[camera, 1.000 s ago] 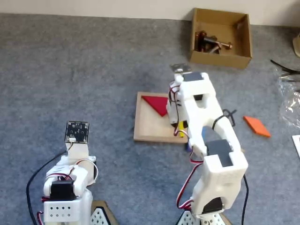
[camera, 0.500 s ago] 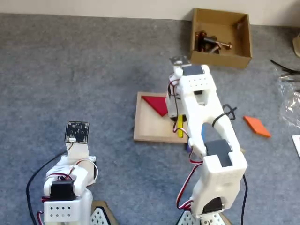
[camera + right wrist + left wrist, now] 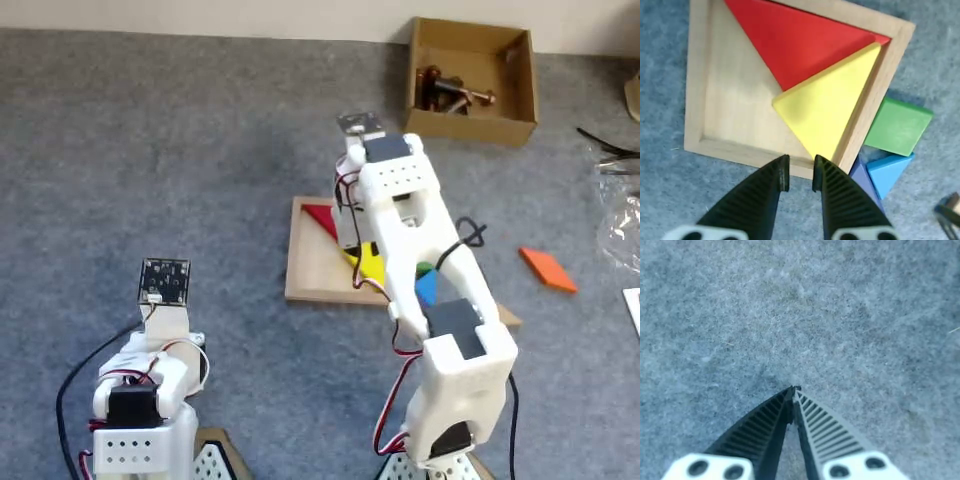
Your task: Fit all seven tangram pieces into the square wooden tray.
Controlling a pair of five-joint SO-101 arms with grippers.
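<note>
**Tray status.** The square wooden tray lies flat on the grey carpet. Two pieces are seated in it: the red triangle and the yellow triangle, which touch along one edge. The rest of the recess is bare wood.

**Loose pieces.** The green square lies on the carpet just beside the tray's outer wall. The light-blue triangle and a darker blue piece lie close against it. The orange parallelogram lies well apart, on the far side of the right arm from the tray.

**Grippers.** The right gripper hangs over the tray's rim near the tip of the yellow triangle. Its fingers are narrowly spread and hold nothing. The left gripper is over bare carpet with its fingers pressed together tip to tip, empty. Its arm is folded back near its base, well apart from the tray.

**Handling.** The pieces appear to be thin, rigid, painted blocks. They are probably light, with smooth faces that could slip under a shallow pinch.
- Grip each piece across two opposite edges, never by its faces.
- On the green square, use the pair of sides that run away from the tray, because the tray wall likely blocks a finger on the adjacent side.
- On the parallelogram, grip across the two long parallel edges.
- The carpet pile should yield enough for the fingertips to sink beside an edge.
- Release each piece low and level, since a tilted piece could ride up on the rim.
</note>
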